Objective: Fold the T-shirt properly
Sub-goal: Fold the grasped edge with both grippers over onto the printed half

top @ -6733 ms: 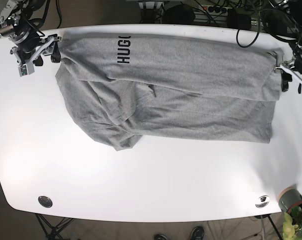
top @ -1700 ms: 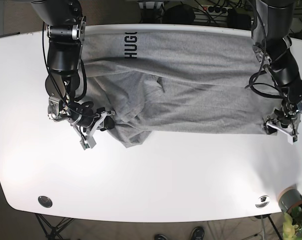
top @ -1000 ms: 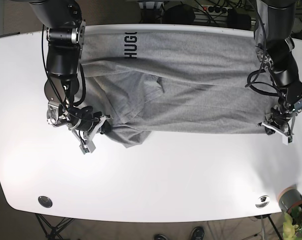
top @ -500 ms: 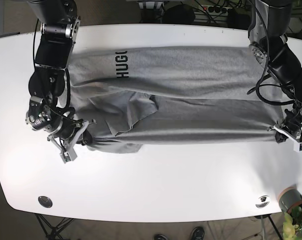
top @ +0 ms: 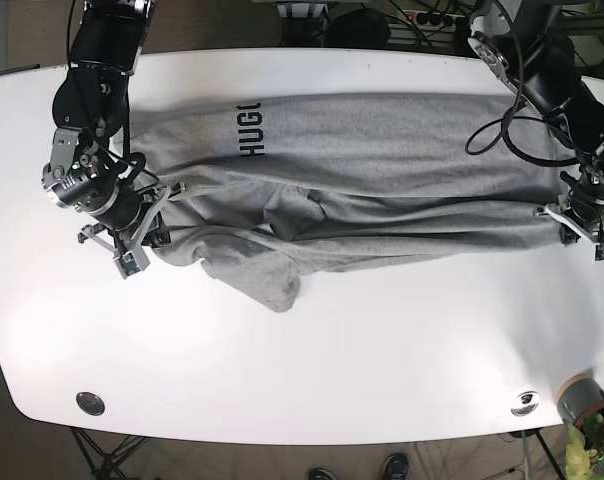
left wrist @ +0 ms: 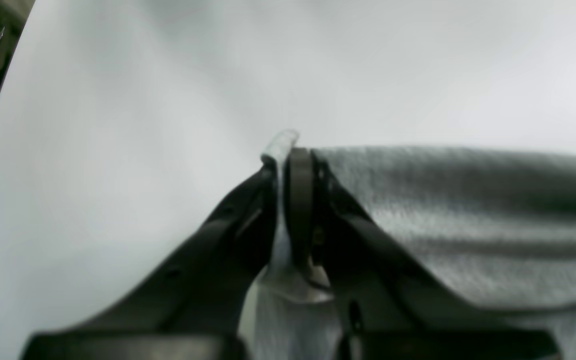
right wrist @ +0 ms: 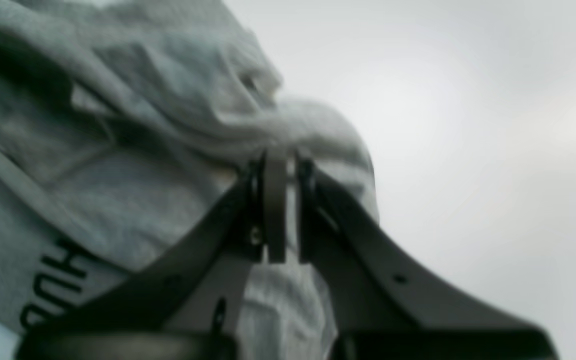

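— Where does the T-shirt (top: 372,185) lie from you?

— Spread flat on the table (top: 312,370), its long axis running side to side between my two claws, with the printed letters (top: 250,128) toward my right arm. My left claw (top: 582,212) is pinched tight on the hem corner at one end; in the left wrist view the fabric (left wrist: 458,220) trails away to one side of the closed jaws. My right claw (top: 142,225) is nearly shut but empty, above the cloth at the other end.

— Which end needs the care?

— The right one, I think. A loose lobe of cloth (top: 267,280) sags toward the near edge just beside that claw, while the left end looks straight. I'd judge the next pull should run along the long axis, the claws drawing apart.
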Robot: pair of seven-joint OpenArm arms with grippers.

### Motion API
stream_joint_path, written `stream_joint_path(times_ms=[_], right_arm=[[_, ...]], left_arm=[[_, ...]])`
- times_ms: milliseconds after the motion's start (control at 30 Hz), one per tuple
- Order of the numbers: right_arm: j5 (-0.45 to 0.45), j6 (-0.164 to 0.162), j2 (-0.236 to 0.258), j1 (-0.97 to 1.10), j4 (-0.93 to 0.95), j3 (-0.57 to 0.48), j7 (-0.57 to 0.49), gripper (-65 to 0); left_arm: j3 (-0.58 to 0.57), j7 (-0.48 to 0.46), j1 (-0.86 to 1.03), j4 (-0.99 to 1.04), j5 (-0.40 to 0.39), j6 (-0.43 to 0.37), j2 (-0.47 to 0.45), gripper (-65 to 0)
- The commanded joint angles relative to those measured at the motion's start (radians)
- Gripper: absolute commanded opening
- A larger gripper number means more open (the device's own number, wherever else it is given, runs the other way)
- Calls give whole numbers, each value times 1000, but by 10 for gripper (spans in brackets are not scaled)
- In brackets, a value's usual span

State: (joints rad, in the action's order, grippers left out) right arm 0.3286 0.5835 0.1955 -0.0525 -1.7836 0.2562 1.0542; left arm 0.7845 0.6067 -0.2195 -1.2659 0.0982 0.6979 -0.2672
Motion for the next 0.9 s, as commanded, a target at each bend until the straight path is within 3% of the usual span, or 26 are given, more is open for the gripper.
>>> stream_joint_path(times_ms=[0, 67, 100, 167, 233, 367, 433, 567, 767, 867], right_arm=[[8, -1, -12, -20, -19, 5, -32, -623], [0, -1, -34, -34, 3, 35, -32, -609], [2, -1, -43, -51, 29, 50, -30, -571], [2, -1, -51, -86, 69, 55, -28, -472], [7, -1, -54, -123, 115, 53, -28, -301], [13, 2, -80, -189, 182, 47, -28, -92], [8, 0, -90, -226, 229, 27, -28, -97], [2, -1, -95, -306, 360, -27, -32, -166], [0, -4, -97, -413, 589, -41, -32, -189], [0, -41, -97, -455, 704, -41, -44, -184]], left_arm=[[-1, -17, -11, -54, -18, 0, -17, -650], [-1, -17, -10, -50, -18, 0, -17, -650], [-1, -17, -10, -50, -18, 0, -17, -650], [-1, -17, -8, -54, -18, 0, -13, -650], [-3, -17, -8, -54, -18, 0, -5, -650], [-3, -17, -10, -50, -18, 0, -8, -650], [-3, -17, -8, -51, -18, 0, -7, -650], [-3, -17, -5, -51, -18, 0, -7, -650], [-3, -17, -5, -51, -18, 0, -5, -650], [-3, -17, -5, -51, -18, 0, -5, -650]])
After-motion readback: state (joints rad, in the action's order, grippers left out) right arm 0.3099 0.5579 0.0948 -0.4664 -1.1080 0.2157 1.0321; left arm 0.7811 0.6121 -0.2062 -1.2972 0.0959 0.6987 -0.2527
